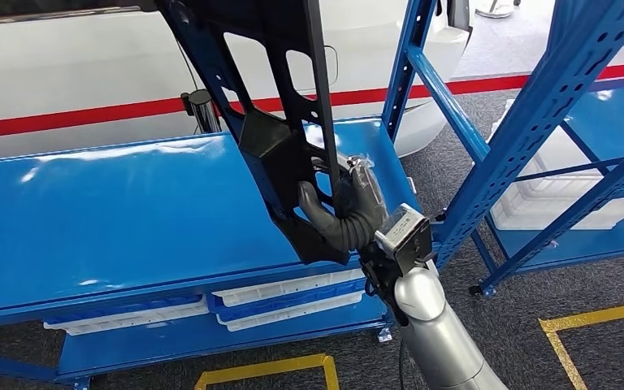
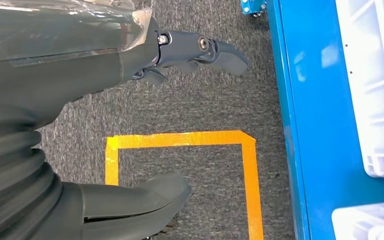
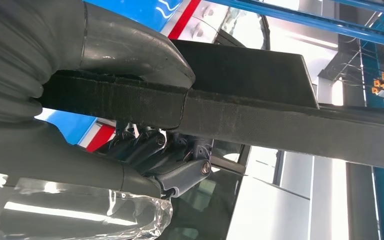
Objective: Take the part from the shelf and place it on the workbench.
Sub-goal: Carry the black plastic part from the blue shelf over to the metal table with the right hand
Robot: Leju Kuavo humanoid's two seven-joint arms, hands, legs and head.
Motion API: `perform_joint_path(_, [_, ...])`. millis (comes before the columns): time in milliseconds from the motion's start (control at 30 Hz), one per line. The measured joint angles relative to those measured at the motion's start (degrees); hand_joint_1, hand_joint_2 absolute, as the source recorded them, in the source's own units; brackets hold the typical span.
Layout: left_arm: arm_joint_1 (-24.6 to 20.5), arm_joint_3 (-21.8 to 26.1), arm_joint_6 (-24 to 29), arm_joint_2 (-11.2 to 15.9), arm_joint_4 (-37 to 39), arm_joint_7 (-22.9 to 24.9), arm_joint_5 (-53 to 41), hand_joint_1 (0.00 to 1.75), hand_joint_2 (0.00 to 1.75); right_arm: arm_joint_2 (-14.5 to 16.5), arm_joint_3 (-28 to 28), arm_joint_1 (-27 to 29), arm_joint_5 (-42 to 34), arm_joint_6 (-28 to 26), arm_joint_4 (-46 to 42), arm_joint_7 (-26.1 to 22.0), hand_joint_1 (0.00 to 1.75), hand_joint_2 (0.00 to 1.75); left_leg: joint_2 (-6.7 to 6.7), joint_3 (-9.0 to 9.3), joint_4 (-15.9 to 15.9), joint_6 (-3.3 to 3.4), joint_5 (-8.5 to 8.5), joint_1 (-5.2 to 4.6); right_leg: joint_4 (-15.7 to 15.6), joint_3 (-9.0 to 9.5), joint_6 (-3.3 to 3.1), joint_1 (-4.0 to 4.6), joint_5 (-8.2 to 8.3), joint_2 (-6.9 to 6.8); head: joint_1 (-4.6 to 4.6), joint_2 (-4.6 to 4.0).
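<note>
The part is a long black plastic panel with cut-outs, held upright and tilted over the blue workbench. My right hand grips it near its lower end, thumb on one face and fingers on the other. In the right wrist view the thumb lies over the part's dark edge and the fingers curl beneath it. My left hand hangs over grey carpet with its fingers apart and nothing in them.
A blue steel shelf rack stands at the right with white trays on its lower level. More white trays sit under the workbench. Yellow tape marks the grey carpet. The side of a white car with a red stripe runs behind.
</note>
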Motion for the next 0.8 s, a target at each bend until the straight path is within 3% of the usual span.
perform_joint_path(33, [-0.02, 0.0, -0.04, 0.03, 0.0, 0.0, 0.0, 0.0, 1.75, -0.08, 0.01, 0.0, 0.0, 0.0, -0.03, -0.01, 1.75, 1.75, -0.07, -0.16, 0.48, -0.45, -0.28, 0.1, -4.22, 2.17, 0.56, -0.23, 1.39, -0.06, 0.03, 0.0])
perform_joint_path(100, [-0.07, 0.01, -0.11, 0.15, 0.0, -0.01, 0.0, 0.0, 1.75, -0.18, 0.03, 0.08, 0.03, 0.0, -0.19, 0.0, 1.75, 1.75, -0.25, -0.81, 1.63, -1.41, -0.81, 0.06, -9.21, 4.64, 0.49, -0.37, 2.98, 0.13, -0.02, 0.0])
perform_joint_path(233, [0.0, 0.0, -0.23, 0.26, 0.03, -0.04, -0.02, 0.0, 1.75, -0.26, 0.03, 0.18, 0.05, 0.0, -0.32, 0.02, 1.75, 1.75, -0.4, -1.84, 2.7, -2.53, -1.41, 0.31, -9.1, 4.03, -0.98, -0.22, 3.49, 0.38, -0.1, 0.0])
perform_joint_path(300, [-0.03, 0.01, -0.33, 0.33, 0.04, -0.22, -0.05, 0.0, 1.75, -0.23, 0.03, 0.01, -0.04, 0.03, -0.29, 0.02, 1.75, 1.75, -0.4, -3.49, 6.66, -2.92, -4.74, 0.47, -9.22, 3.49, -1.91, -0.3, 3.99, 0.29, -0.14, 0.0])
perform_joint_path(367, [0.0, 0.01, -0.47, 0.45, 0.06, -0.45, -0.07, 0.0, 1.75, -0.24, 0.04, -0.23, -0.43, 0.19, -0.14, -0.03, 1.75, 1.75, -0.42, -6.61, 14.19, -3.11, -9.35, 0.46, -9.2, 2.55, -2.75, 0.03, 4.56, 0.19, -0.16, 0.0])
perform_joint_path(433, [0.06, 0.03, -0.56, 0.54, 0.1, -0.61, 0.01, 0.0, 1.75, -0.26, 0.06, -0.39, -1.02, 0.36, 0.2, -0.13, 1.75, 1.75, -0.43, -7.94, 18.38, -2.92, -11.05, 0.44, -9.18, 1.49, -3.23, 0.44, 5.32, 0.11, -0.16, 0.0])
perform_joint_path(467, [0.07, 0.08, -0.55, 0.56, 0.12, -0.66, 0.1, 0.0, 1.75, -0.27, 0.08, -0.53, -1.31, 0.39, 0.42, -0.2, 1.75, 1.75, -0.43, -6.93, 17.3, -2.63, -10.35, 0.39, -9.17, 1.01, -3.31, 0.62, 5.75, 0.1, -0.17, 0.0])
perform_joint_path(567, [-0.15, 0.39, -0.41, 0.81, 0.13, -0.73, 0.49, 0.0, 1.75, -0.21, 0.18, -1.41, -2.0, 0.42, 1.0, -0.41, 1.75, 1.75, -0.36, 0.17, 5.84, -1.04, -6.53, -0.2, -9.27, 0.06, -3.05, 1.01, 7.13, 0.12, -0.11, 0.0])
perform_joint_path(600, [-0.26, 0.51, -0.38, 0.91, 0.13, -0.78, 0.57, 0.0, 1.75, -0.19, 0.2, -1.78, -2.17, 0.41, 1.15, -0.46, 1.75, 1.75, -0.31, 1.55, 3.23, -0.61, -5.83, -0.53, -9.36, 0.0, -2.77, 0.97, 7.53, 0.06, -0.1, 0.0])
perform_joint_path(667, [-0.32, 0.76, -0.31, 1.14, 0.13, -0.85, 0.63, 0.0, 1.75, -0.12, 0.3, -2.41, -2.37, 0.39, 1.41, -0.53, 1.75, 1.75, -0.24, 1.61, 2.22, -0.06, -5.1, -1.13, -9.8, 0.16, -1.98, 0.75, 8.32, -0.07, -0.08, 0.0])
perform_joint_path(733, [-0.29, 0.94, -0.26, 1.21, 0.17, -0.86, 0.69, 0.0, 1.75, -0.13, 0.46, -2.91, -2.54, 0.28, 1.71, -0.6, 1.75, 1.75, -0.16, 1.19, 1.41, 0.43, -3.28, -1.23, -10.2, -0.16, -1.33, 0.76, 8.83, -0.08, -0.07, 0.0])
perform_joint_path(800, [-0.29, 1.01, -0.23, 1.13, 0.21, -0.85, 0.78, 0.0, 1.75, -0.24, 0.64, -3.36, -2.75, 0.04, 2.03, -0.71, 1.75, 1.75, 0.06, 0.25, 0.48, 0.9, -1.01, -0.91, -7.58, -1.62, -1.72, 1.02, 5.89, -0.05, 0.03, 0.0])
